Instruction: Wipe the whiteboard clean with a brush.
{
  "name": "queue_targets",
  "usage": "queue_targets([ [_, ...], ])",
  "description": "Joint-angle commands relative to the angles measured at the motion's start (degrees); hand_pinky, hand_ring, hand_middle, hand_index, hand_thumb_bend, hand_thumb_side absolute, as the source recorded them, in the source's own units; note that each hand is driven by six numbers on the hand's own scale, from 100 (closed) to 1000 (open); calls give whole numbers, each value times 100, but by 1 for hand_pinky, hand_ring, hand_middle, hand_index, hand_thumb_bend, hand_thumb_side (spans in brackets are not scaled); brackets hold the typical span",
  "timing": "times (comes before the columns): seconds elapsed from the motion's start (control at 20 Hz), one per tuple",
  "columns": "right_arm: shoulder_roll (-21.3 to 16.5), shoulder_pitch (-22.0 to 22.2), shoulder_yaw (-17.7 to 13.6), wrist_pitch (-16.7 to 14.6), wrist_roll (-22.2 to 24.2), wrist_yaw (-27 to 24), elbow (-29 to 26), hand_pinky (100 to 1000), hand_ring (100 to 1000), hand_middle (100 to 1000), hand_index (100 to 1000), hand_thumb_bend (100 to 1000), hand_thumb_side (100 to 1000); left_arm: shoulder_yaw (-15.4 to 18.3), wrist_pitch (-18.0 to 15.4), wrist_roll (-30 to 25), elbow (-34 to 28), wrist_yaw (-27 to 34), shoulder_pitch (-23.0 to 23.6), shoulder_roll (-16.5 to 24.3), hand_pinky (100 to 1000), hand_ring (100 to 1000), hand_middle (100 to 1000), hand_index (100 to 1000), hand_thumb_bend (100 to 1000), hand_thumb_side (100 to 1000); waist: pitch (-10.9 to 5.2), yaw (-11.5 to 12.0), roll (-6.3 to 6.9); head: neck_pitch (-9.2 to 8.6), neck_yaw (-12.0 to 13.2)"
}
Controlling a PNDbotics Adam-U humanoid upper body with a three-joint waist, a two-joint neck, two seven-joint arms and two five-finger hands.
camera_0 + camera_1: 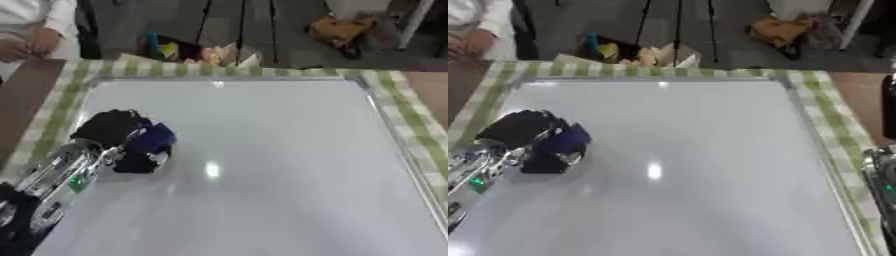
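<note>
At the left side of the board (280,150), the left hand (109,127) is curled over a dark blue brush (149,145), fingers wrapped on it from above, with the silver forearm running back toward the near-left corner. The brush sits under and just right of the hand, pressed on the white surface about midway between near and far edges; its shape is mostly hidden by the fingers, so I cannot tell its long axis for sure, though the blue part points right, toward the open board. The surface looks blank from here, with only lamp glare, and no marks I can make out. Everything left to sweep lies to the right of the brush, so the stroke would run rightward. The board lies on a green checked cloth (411,120) over the bench. At the near-right edge, only part of the right arm (883,185) shows; its hand is partly in view.
</note>
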Motion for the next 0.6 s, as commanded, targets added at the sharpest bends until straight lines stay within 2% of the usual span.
queue_targets([
  [0.05,-137,-74,-44,-1,2,-36,-73,813,838,770,823,100,957,-36,39,145,-157,376,14,205,261,436,468,777,100,866,-109,-8,4,-61,6],
  [0.35,-131,-92,-44,3,4,-35,-73,813,838,770,822,100,955,-214,41,282,-2,627,105,159,258,436,467,774,100,865,-105,-20,-15,8,16],
  [0.6,-132,-105,-47,-9,4,-30,-73,813,838,771,822,100,955,-256,-6,282,106,599,124,131,258,436,467,774,100,867,-115,-23,-11,264,19],
])
